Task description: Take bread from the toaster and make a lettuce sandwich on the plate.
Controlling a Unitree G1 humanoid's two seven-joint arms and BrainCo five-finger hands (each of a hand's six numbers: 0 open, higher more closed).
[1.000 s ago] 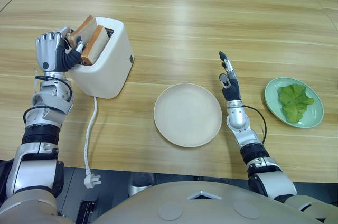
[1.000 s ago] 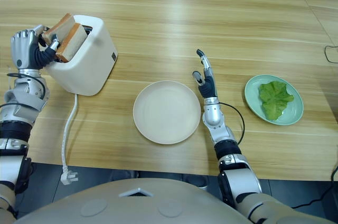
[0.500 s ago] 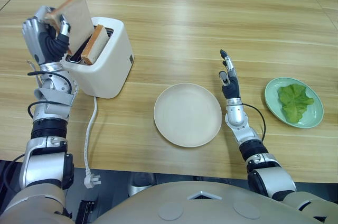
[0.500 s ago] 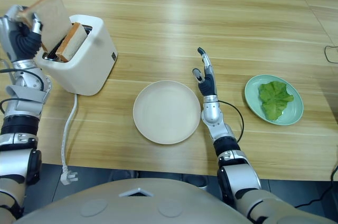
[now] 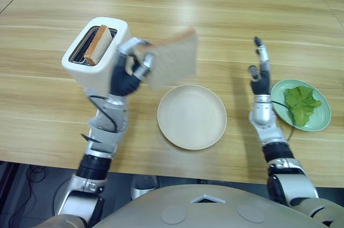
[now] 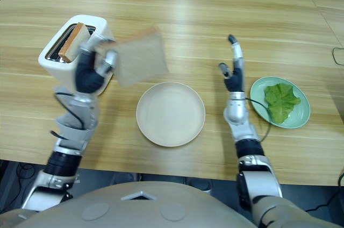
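left hand: raised off the table at the toaster's 3 o'clock side, fingers curled tight on one edge of a bread slice.
bread slice: in the air and tilted, its broad pale face turned toward the camera. It hangs at about 11 o'clock from the cream plate, above the rim and apart from it (its outline is smeared, so the pinched edge looks like the left one, though that is hard to tell).
second slice: standing upright in one slot of the toaster, its browned top sticking out.
toaster: white, on the table at 10 o'clock from the cream plate.
cream plate: round, flat on the table near its front edge, between the two arms.
right hand: upright at roughly 2 o'clock from the cream plate, between that plate and the green dish. Its fingers are stretched straight up and loosely spread, holding nothing.
green dish: at 3 o'clock from the cream plate and well apart from it, its left rim near the right wrist.
lettuce leaf: crumpled, lying across the middle of the green dish.
table: light wooden planks.
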